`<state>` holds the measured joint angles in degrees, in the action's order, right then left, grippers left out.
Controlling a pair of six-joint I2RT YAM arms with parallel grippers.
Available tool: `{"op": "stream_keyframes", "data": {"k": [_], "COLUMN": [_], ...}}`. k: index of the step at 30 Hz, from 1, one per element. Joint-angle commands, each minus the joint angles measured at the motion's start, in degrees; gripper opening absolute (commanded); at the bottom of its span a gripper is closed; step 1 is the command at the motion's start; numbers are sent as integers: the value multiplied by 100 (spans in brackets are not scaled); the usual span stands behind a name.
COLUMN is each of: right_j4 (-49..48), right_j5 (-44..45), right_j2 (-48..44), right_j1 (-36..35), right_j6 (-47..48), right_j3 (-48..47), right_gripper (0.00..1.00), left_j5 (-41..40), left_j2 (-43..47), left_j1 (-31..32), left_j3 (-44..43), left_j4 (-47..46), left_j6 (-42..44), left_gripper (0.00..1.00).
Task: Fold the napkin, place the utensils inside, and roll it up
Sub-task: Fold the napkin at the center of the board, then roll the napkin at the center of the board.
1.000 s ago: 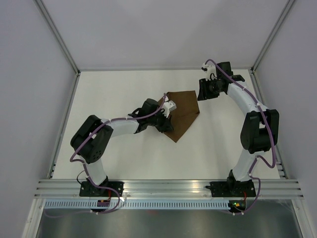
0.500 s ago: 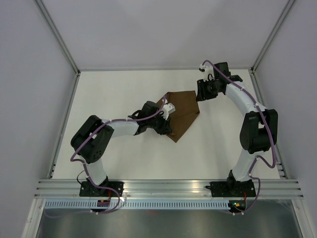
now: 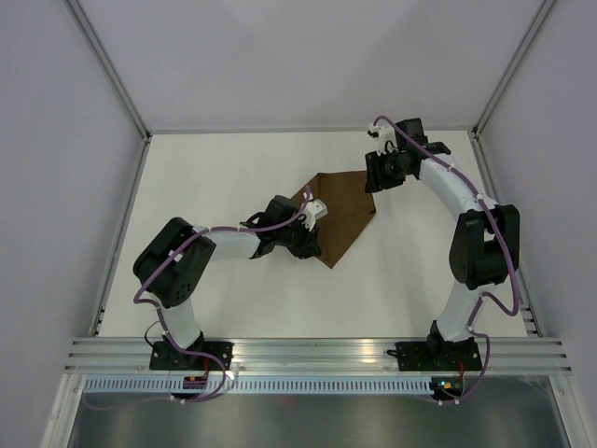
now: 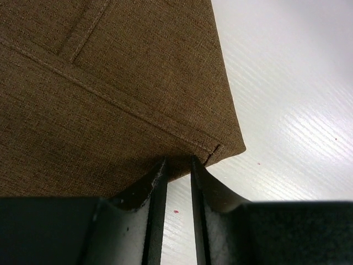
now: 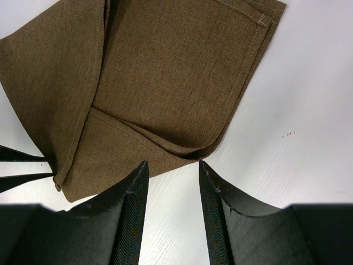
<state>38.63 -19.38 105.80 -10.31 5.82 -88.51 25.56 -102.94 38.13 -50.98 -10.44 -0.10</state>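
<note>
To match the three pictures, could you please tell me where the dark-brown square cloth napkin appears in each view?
Top external: the folded dark-brown cloth napkin lies mid-table, between the two arms.
Left wrist: it fills the upper left, above the left tool.
Right wrist: centre and top.
Shared landmark: the left tool's black fingertips, at the right wrist view's left edge.
</note>
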Motion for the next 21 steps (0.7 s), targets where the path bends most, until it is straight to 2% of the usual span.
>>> {"op": "stream_keyframes", "data": {"k": [1, 14, 17, 18, 21], "right_j4": [65, 136, 66, -4, -268], "right_j5": [136, 259, 312, 320, 434], "right_j2": [29, -6, -85, -129, -436], "right_j1": [-50, -77, -112, -129, -384], "right_j6": [33, 156, 296, 331, 490], "right_j3": [0, -175, -36, 26, 404], "right_gripper": [47, 48, 47, 47, 47], "left_j5": [-69, -411, -990, -1514, -2326], "left_j2": [107, 686, 1176, 1327, 2056], "left_j1": [28, -103, -357, -428, -788], "left_j3": [53, -702, -694, -659, -545], "left_j4": [-301, -766, -934, -908, -724], "left_j6": [71, -560, -1034, -1184, -1790], "left_gripper": [30, 55, 59, 59, 64]}}
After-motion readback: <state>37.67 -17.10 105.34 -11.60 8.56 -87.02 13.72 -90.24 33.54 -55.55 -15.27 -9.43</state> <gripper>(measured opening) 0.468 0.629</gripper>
